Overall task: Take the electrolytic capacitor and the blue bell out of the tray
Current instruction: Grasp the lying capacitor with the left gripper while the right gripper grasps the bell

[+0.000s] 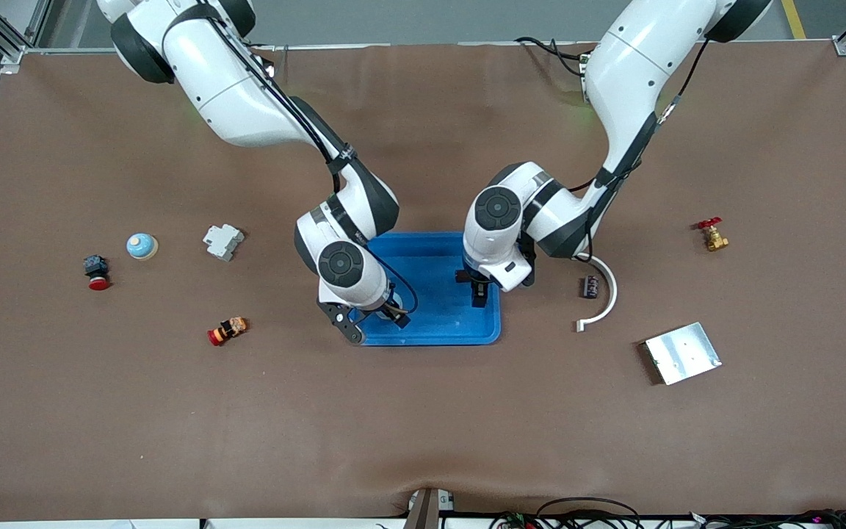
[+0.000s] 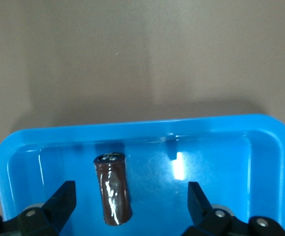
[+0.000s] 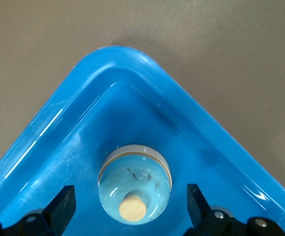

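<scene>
Neither item is out yet: the left gripper [image 2: 130,204] hangs spread wide over the tray [image 1: 434,334], with the electrolytic capacitor [image 2: 113,188] lying on the tray floor between its fingers, nearer one of them; the right gripper [image 3: 131,206], jaws also parted and empty, straddles the blue bell [image 3: 135,184] in a tray corner; both grasps and lifts remain
</scene>
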You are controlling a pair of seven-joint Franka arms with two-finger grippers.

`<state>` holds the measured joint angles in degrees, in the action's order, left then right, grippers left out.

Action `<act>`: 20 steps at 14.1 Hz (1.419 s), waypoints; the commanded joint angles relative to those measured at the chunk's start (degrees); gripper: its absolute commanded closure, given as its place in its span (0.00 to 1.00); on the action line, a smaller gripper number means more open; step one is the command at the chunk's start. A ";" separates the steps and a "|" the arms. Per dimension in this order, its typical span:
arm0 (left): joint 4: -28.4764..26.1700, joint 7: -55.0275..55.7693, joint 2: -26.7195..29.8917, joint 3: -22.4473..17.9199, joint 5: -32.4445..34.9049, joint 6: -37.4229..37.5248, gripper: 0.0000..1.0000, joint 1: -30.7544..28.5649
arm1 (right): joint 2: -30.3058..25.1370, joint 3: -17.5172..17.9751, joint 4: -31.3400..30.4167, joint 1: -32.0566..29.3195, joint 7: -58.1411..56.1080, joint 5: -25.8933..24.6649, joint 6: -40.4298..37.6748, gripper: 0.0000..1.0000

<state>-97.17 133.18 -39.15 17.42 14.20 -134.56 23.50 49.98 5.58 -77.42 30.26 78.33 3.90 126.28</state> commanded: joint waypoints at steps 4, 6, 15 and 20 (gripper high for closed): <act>1.55 3.49 -1.19 -0.46 1.18 0.62 0.00 2.07 | 1.52 0.75 1.66 -0.55 0.51 -0.03 0.19 0.00; 1.55 3.49 -1.54 -0.46 2.32 0.44 0.00 2.07 | 2.14 0.75 1.48 -0.55 0.77 0.14 1.85 0.00; 3.48 3.40 -4.70 -0.46 6.98 0.44 0.00 2.07 | 1.18 0.83 1.57 -0.73 -0.02 0.32 1.43 0.82; 3.48 3.58 -4.96 -0.46 6.98 0.44 0.00 2.69 | -3.74 0.75 1.22 -2.13 -4.93 0.93 -4.01 1.00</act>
<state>-94.84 135.17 -43.40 17.15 19.46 -134.57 25.45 49.97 5.60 -75.24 29.67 76.52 3.91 125.30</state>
